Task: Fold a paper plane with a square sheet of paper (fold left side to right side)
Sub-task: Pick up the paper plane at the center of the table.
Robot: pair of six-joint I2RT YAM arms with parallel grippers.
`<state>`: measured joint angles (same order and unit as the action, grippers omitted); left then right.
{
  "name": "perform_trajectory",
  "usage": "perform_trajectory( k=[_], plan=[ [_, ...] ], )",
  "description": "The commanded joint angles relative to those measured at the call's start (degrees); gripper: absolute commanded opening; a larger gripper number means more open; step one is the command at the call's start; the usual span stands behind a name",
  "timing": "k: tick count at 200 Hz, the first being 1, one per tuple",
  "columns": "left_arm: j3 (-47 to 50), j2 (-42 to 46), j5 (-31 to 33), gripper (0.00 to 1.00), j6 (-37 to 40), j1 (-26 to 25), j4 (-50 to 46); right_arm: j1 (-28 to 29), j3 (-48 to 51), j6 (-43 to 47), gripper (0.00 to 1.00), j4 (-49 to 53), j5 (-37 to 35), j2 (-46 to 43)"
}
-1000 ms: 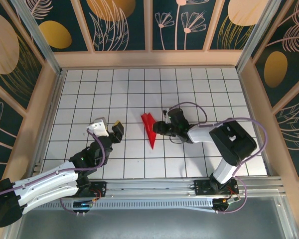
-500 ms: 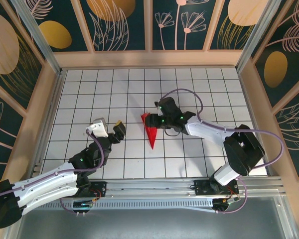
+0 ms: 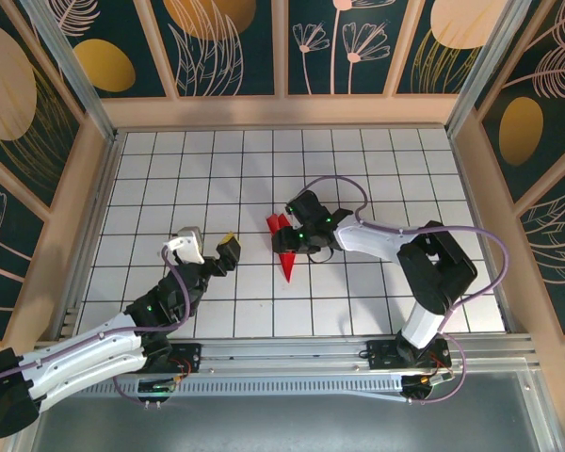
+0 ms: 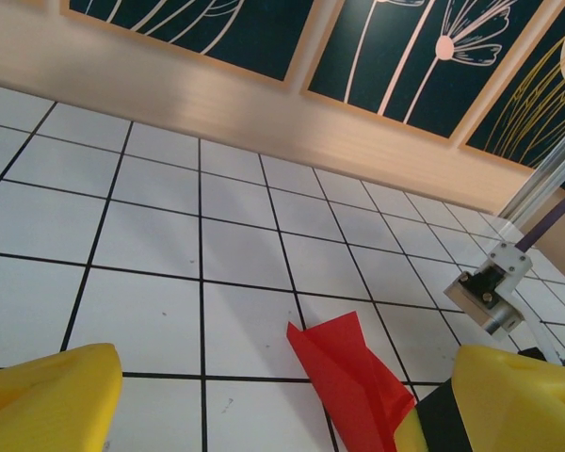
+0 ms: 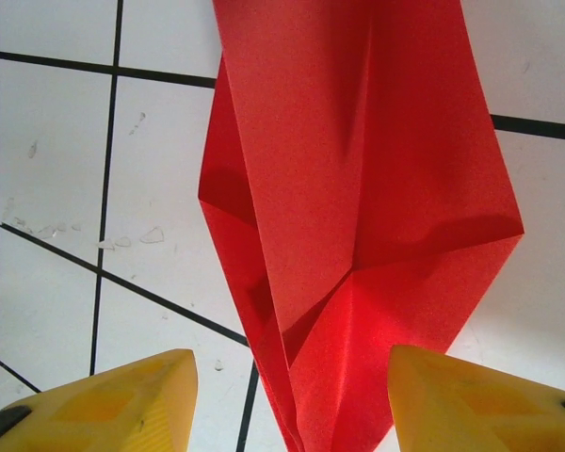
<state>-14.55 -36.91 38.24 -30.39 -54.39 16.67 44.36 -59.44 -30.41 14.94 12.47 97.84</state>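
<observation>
Centrally, the paper plane (image 3: 287,264) lies on a gridded, floral-walled table (image 3: 169,169).

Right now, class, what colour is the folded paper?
The paper is bright red, clearest in the right wrist view.

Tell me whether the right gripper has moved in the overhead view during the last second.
Yes. Against the table grid, the right gripper has shifted left, from beside the paper plane to over it.
</observation>
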Motion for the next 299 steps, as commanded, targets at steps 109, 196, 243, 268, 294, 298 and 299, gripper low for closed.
perform_trajectory(
  k=[109, 196, 243, 268, 294, 298, 299],
  plan=[
    [0.3, -0.6, -0.4, 0.92, 1.3, 0.2, 1.5, 0.5, -2.2, 0.9, 0.41, 2.2, -0.3, 3.2],
    [0.2, -0.8, 0.0, 0.92, 1.2, 0.2, 1.3, 0.6, -3.0, 0.5, 0.28, 3.0, -1.3, 4.8],
    [0.2, -0.7, 0.2, 0.92, 1.3, 0.2, 1.3, 1.3, -5.0, 0.4, 0.25, 5.5, -3.7, 6.5],
    [0.2, -0.8, 0.4, 0.92, 1.4, 0.2, 1.3, 1.8, -5.8, 0.1, 0.24, 5.8, -4.2, 7.6],
    [0.2, -0.7, 0.5, 0.93, 1.4, 0.2, 1.1, 2.3, -6.9, -0.3, 0.24, 6.6, -4.9, 8.7],
    [0.2, -0.7, 0.4, 0.93, 1.4, 0.2, 1.1, 2.4, -7.0, -0.3, 0.24, 6.9, -5.1, 8.9],
    [0.2, -0.7, 0.4, 0.93, 1.4, 0.2, 1.0, 2.4, -7.1, -0.3, 0.24, 6.9, -5.1, 9.0]
  ],
)
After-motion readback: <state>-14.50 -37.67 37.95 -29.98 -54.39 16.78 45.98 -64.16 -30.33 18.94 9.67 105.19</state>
